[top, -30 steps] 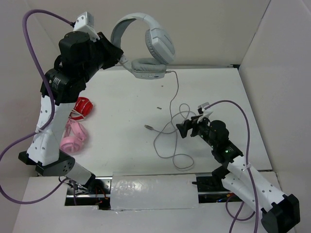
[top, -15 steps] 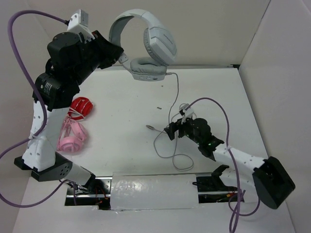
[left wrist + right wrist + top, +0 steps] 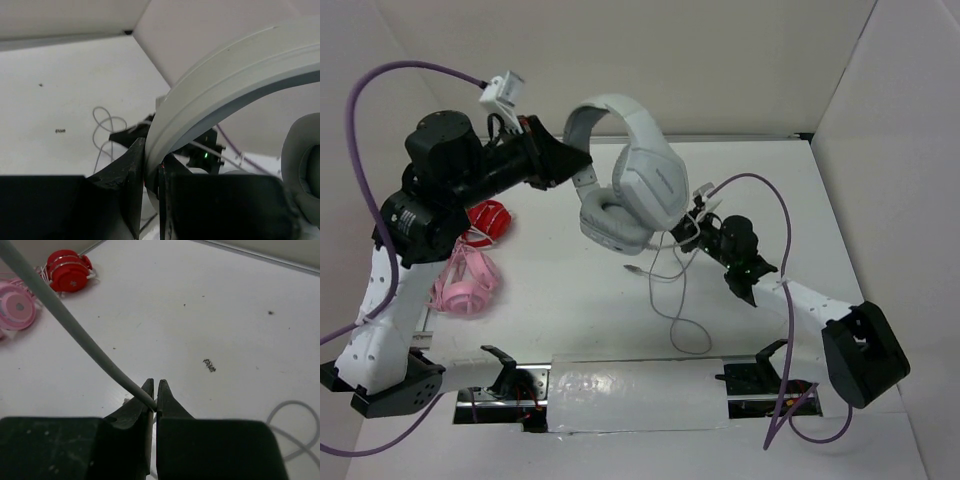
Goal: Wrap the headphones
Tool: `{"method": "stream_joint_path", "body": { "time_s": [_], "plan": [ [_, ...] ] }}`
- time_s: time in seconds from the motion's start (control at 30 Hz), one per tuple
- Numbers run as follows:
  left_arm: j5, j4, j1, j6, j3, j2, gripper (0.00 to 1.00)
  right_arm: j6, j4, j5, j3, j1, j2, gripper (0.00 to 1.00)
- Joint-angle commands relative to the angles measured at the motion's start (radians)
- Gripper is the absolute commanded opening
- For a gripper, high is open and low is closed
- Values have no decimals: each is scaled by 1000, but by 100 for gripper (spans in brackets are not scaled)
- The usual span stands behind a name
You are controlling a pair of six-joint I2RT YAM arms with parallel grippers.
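The light grey-white headphones (image 3: 632,190) hang in the air over the middle of the table. My left gripper (image 3: 572,168) is shut on their headband (image 3: 225,70), which is clamped between the two black fingers (image 3: 131,170). One ear cup (image 3: 302,165) shows at the right edge of the left wrist view. The thin grey cable (image 3: 672,300) drops from the cups and loops on the table. Just right of the cups, my right gripper (image 3: 682,236) is shut on the cable (image 3: 75,330), which runs up and left from the fingertips (image 3: 148,390).
Red headphones (image 3: 488,218) and pink headphones (image 3: 466,280) lie on the left of the table, beside the left arm. White walls close the back and right sides. A loose cable loop (image 3: 295,425) lies on the table near the right gripper.
The left arm has swung the headphones away from the back wall over the table. The right gripper moved left and back to the cable and closed from open onto it.
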Motion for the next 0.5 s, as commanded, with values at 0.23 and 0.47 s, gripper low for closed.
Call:
{"method": "stream_joint_path", "body": {
  "time_s": [0.23,0.47],
  "plan": [
    [462,222,-1,187,-346,-102,0,-129,-437,77,208,-222,-83,0],
    [473,199,-101,297,-450,-65,0,-196,-635,182,392,-315,-125,0]
  ]
}}
